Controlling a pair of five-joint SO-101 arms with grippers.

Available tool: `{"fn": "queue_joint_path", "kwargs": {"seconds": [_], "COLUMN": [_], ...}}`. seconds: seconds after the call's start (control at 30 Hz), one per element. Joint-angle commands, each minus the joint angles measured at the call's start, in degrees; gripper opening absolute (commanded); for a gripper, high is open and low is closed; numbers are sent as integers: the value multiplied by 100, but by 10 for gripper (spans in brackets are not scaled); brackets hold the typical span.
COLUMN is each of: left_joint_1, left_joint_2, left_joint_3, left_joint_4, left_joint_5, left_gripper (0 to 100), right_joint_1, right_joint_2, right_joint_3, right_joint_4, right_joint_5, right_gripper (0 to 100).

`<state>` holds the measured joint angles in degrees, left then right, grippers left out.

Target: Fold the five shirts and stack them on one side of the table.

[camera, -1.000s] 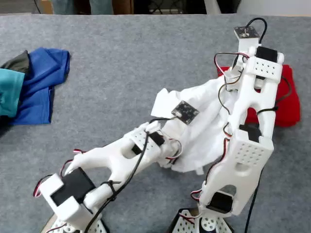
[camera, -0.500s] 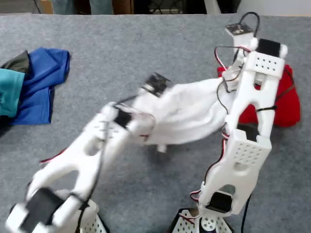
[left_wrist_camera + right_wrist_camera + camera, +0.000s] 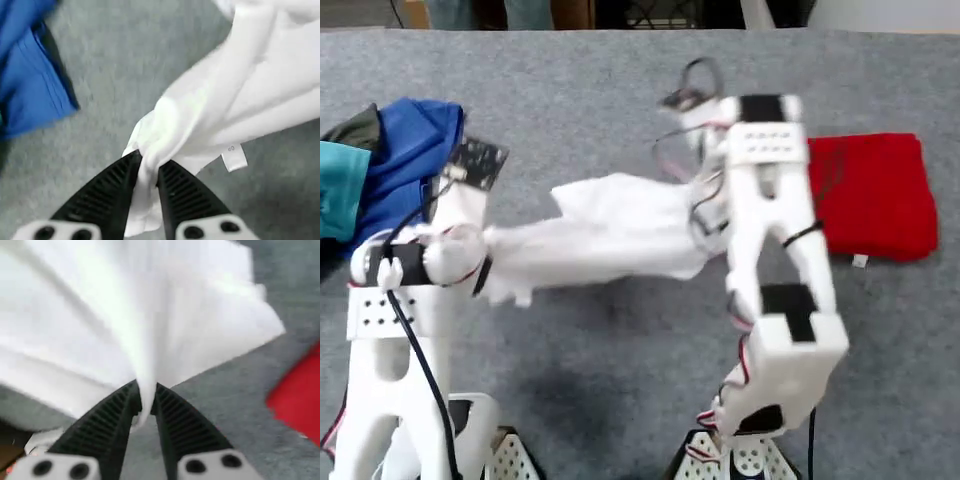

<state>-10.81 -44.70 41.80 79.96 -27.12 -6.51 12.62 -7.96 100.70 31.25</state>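
Soft white cotton shirt (image 3: 610, 235) — light, limp, sags mid-span. Left gripper (image 3: 148, 162), right gripper (image 3: 145, 387) each clamped on bunched edge — corners probably the better hold.

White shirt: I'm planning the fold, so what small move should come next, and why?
Probably lower both arms together to lay the white shirt flat on the table. The left pincer and right pincer each clamp one end, and it spans between them stretched but bunched.
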Motion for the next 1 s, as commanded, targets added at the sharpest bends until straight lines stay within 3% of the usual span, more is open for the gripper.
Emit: {"fn": "queue_joint_path", "kwargs": {"seconds": [0.0,0.2,0.37,0.47,0.6,0.8,0.97], "left_joint_1": [-505,-1596,-2730,-3187,-3319,-3319,-3363], "left_joint_2": [-202,-475,-721,-914,-1169,-1284,-1301], "left_joint_3": [523,1226,1376,1385,1402,1446,1552], "left_joint_4": [334,615,615,615,615,571,571], "left_joint_5": [-712,-2470,-3886,-4484,-4615,-4607,-4607], "left_gripper": [29,29,29,29,29,29,29], "right_joint_1": [-527,-1055,-1064,-1099,-1451,-2435,-2620], "right_joint_2": [-1051,-2519,-2923,-2659,-1543,725,2378], "right_joint_3": [1042,2299,1560,769,22,-804,-2026], "right_joint_4": [53,53,44,-176,-607,-1099,-1081], "right_joint_5": [53,993,914,316,-712,-1301,-1512], "right_gripper": [168,257,255,255,255,253,67]}}
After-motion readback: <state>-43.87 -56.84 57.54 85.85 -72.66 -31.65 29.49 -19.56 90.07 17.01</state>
